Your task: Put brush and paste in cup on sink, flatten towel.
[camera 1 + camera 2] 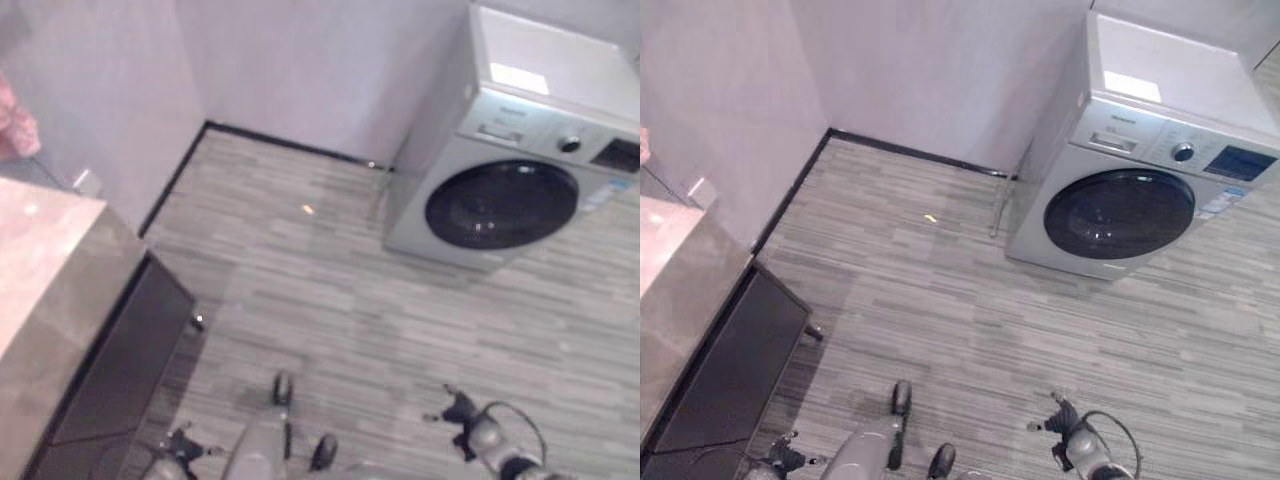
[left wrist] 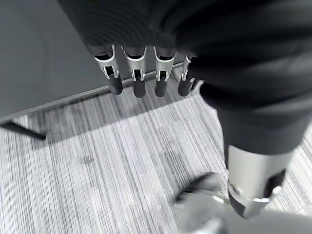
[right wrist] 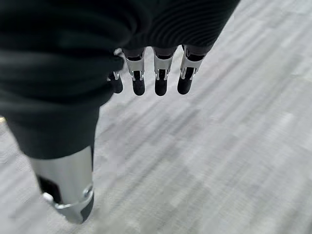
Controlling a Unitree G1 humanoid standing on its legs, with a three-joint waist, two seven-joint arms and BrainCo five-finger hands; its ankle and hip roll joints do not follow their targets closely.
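Grey striped plank flooring (image 1: 330, 320) is being shown across most of the head views, bounded by pale walls (image 1: 300, 70) with a dark skirting strip (image 1: 910, 152) running along their base. A silver front-loading washing machine (image 1: 1140, 190) is being seen standing against the far wall on the robot's right, its dark round door (image 1: 1118, 213) facing into the room. On the robot's left, a stone-topped counter (image 1: 50, 290) is being seen at the edge of the view, with a dark cabinet front (image 1: 125, 365) under it (raised slightly off the floor on a small foot). Something pink (image 1: 15, 125) is being glimpsed above the far end of the counter; whether it is the towel cannot be told. The brush, the paste and the cup cannot be made out in these pictures, so their place cannot be told.

Both hands are being held low near the floor, the left one close to the counter's cabinet front. The left hand (image 2: 139, 73) is being seen in its wrist view with fingers (image 2: 138, 80) hanging straight and relaxed, nothing held, the cabinet front beyond them. The right hand (image 3: 151, 73) is likewise being shown with fingers (image 3: 161, 80) straight and loose over bare flooring, holding nothing. A small pale speck (image 1: 308, 209) is lying on the floor towards the far wall.
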